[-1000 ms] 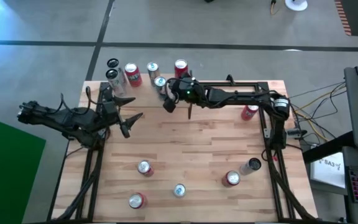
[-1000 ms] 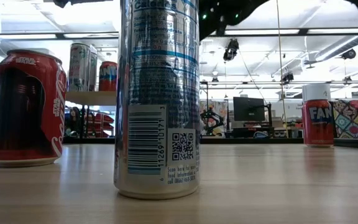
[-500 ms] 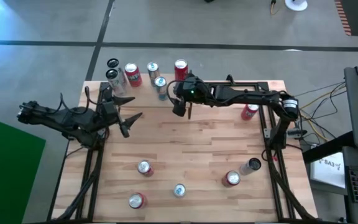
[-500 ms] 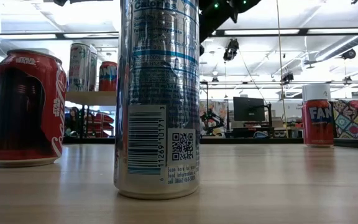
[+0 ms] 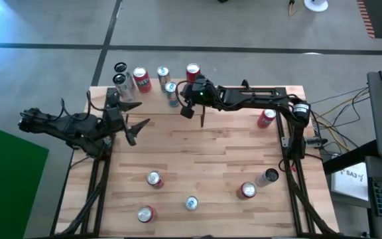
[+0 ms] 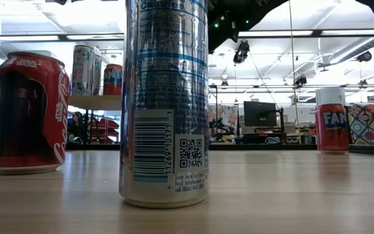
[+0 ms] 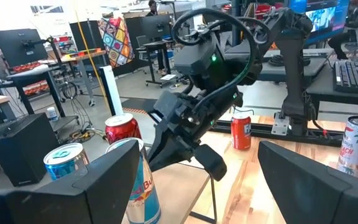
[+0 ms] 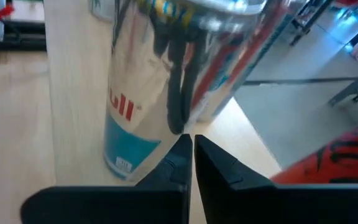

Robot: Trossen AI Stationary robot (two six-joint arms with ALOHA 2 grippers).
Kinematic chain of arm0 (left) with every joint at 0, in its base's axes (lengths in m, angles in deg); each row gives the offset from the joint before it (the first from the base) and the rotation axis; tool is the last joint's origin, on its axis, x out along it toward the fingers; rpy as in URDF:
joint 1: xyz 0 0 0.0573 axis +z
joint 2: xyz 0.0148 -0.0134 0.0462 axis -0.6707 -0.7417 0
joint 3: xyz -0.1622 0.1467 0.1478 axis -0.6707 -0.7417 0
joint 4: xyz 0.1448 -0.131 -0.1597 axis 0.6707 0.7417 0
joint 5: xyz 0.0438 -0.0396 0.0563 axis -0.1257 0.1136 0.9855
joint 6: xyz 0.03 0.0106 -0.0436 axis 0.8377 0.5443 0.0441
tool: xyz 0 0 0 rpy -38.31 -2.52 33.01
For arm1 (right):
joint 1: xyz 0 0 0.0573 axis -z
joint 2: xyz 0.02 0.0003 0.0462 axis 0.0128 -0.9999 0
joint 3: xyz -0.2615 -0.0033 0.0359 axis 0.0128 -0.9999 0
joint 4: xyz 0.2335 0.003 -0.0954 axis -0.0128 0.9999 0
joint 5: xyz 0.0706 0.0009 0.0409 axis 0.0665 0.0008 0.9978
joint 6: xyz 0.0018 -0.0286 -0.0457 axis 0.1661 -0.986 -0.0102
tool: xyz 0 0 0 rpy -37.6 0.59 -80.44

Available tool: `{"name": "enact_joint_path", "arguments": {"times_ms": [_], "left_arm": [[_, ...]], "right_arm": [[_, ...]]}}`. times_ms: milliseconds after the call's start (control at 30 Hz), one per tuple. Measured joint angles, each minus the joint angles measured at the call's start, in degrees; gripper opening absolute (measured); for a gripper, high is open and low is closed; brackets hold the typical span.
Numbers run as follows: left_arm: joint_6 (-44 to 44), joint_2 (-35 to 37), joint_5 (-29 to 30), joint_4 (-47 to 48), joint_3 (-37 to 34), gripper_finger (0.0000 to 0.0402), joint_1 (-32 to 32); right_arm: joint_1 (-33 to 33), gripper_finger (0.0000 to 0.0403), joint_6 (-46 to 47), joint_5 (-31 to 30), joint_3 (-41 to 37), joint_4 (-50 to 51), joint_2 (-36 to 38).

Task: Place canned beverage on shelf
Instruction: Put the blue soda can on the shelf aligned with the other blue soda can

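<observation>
High view first: the right gripper reaches across the far edge of the tabletop and sits just beside the shelf, its fingers pressed together with nothing between them. Through the right wrist view those fingers meet tip to tip right in front of a blue and silver can standing upright on the pale shelf board; a red can shows off to one side. Several cans crowd the shelf at the far left corner, among them a red one and a blue-topped one. The left gripper waits near the left edge, fingers spread wide and empty. More cans stand loose on the tabletop: one near the far right corner, and others toward the near edge, such as a red one and a silver one. From the low view, a tall silver can fills the foreground beside a red can.
</observation>
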Motion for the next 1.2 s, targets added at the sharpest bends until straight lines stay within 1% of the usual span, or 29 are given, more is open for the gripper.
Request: {"name": "enact_joint_path", "arguments": {"times_ms": [233, 400, 700, 833, 1033, 1200], "left_arm": [[0.2, -0.07, -0.01, 0.02, -0.01, 0.0314, 0.0], [0.2, -0.07, -0.01, 0.01, 0.0, 0.0314, 0.0], [-0.44, -0.21, -0.02, 0.01, -0.02, 0.0314, -0.01], [-0.68, -0.29, -0.02, 0.0, -0.02, 0.0314, 0.0], [-1.0, -0.77, -0.04, 0.0, -0.05, 0.0314, -0.01], [-2.23, -2.91, -0.15, 0.02, -0.13, 0.0314, -0.02]], "right_arm": [[0.0, 0.0009, -0.19, 0.05, 0.0, -2.68, -0.61], [0.0, 0.0009, 0.38, 2.56, 0.0, -4.59, -0.85], [0.0, 0.0009, -0.58, 2.56, -0.02, -9.01, -3.91], [0.0, 0.0009, -0.58, 2.57, 0.0, -11.45, -3.95], [-0.04, 0.0009, -1.22, 2.56, 0.0, -10.75, -3.62], [-0.42, 0.0009, -1.64, 2.53, 0.0, -9.74, -1.99]]}}
